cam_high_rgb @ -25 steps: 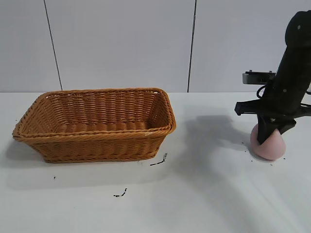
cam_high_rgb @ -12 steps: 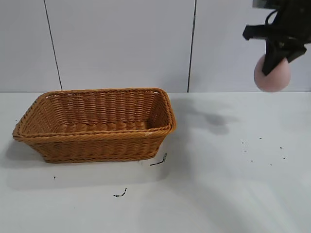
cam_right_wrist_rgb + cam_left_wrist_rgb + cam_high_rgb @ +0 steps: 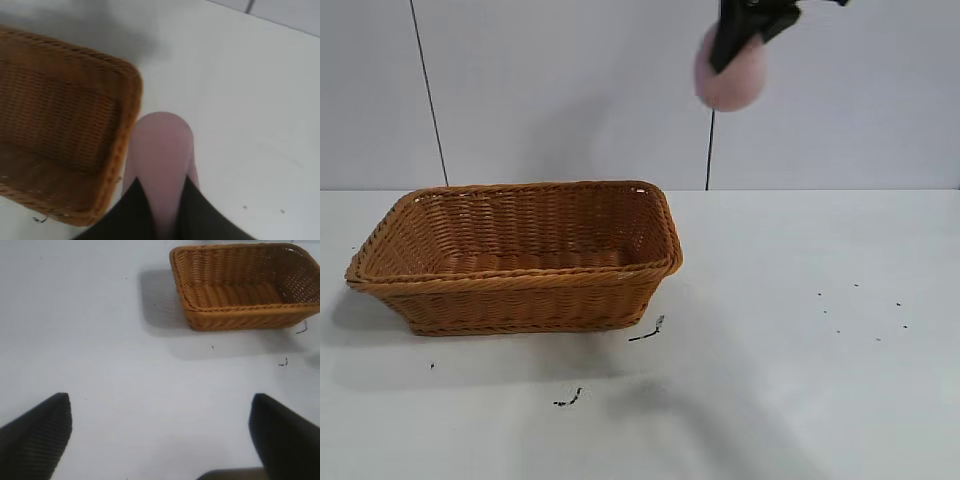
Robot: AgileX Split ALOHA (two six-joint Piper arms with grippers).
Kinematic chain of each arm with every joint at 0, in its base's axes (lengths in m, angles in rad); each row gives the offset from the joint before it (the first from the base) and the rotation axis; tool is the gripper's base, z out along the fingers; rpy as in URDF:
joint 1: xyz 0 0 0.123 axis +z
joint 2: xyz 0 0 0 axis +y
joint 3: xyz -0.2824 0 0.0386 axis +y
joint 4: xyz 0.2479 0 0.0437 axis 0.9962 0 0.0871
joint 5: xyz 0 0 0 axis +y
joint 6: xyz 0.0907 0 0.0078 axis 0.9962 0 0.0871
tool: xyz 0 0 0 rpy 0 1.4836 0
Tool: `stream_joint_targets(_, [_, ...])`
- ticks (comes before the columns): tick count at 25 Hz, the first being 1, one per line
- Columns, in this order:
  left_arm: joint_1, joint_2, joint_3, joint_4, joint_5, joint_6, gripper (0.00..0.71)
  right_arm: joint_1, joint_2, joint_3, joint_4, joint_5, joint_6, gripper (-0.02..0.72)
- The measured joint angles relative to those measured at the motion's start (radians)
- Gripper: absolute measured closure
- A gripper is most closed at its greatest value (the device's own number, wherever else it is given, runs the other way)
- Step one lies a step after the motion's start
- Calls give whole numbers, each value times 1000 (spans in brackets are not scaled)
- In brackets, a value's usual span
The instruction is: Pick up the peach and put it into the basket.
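1. The pick-up is done — the right gripper [image 3: 740, 45] hangs high above the table [image 3: 800, 400], near the top edge of the exterior view, with the peach [image 3: 730, 75] clamped between its dark fingers [image 3: 137, 210].

2. In the right wrist view the peach [image 3: 159, 160] shows as a pale pink lump wedged between the two fingers, its rounded end pointing down toward the table. The grip looks firm, though only part of each finger can be seen.

3. The peach is in the air, not over the basket [image 3: 520, 255]: in the exterior view it sits above and to the right of the basket's right end, and the wrist view puts it just outside the braided rim [image 3: 132, 100].

4. The basket rests on the table and holds nothing that the pictures show.

5. What is left, by this reading: carry the peach sideways until it is over the basket's open middle, lower it, release it.

6. The drop would be a long one from this height — a judgement only, since a rounded thing may bounce or roll against the flaring sides.

7. The left gripper [image 3: 160, 435] is parked well away from the basket [image 3: 245, 285], its fingers spread wide and holding nothing.
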Motion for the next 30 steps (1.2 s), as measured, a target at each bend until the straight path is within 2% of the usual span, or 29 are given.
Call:
stream_joint_targets(6, [0,0,0,0,0,0,17,34,163,0,-15,-187,-5,685])
stream_joint_targets(11, [0,0,0,0,0,0,17,32,233,0,-20,-210,1,676])
stream_joint_targets(13, [0,0,0,0,0,0,17,32,236,0,-20,-210,1,603])
stream_joint_targets(14, [0,0,0,0,0,0,17,32,236,0,-20,-209,1,537])
stream_joint_targets(17, [0,0,0,0,0,0,17,32,233,0,-20,-207,4,200])
stream_joint_targets(18, [0,0,0,0,0,0,17,32,230,0,-20,-207,4,122])
stream_joint_targets(19, [0,0,0,0,0,0,17,32,223,0,-20,-205,4,76])
stream_joint_targets(23, [0,0,0,0,0,0,17,32,184,-41,-20,-156,4,19])
stream_joint_targets(30, [0,0,0,0,0,0,17,10,105,-182,-40,-36,33,8])
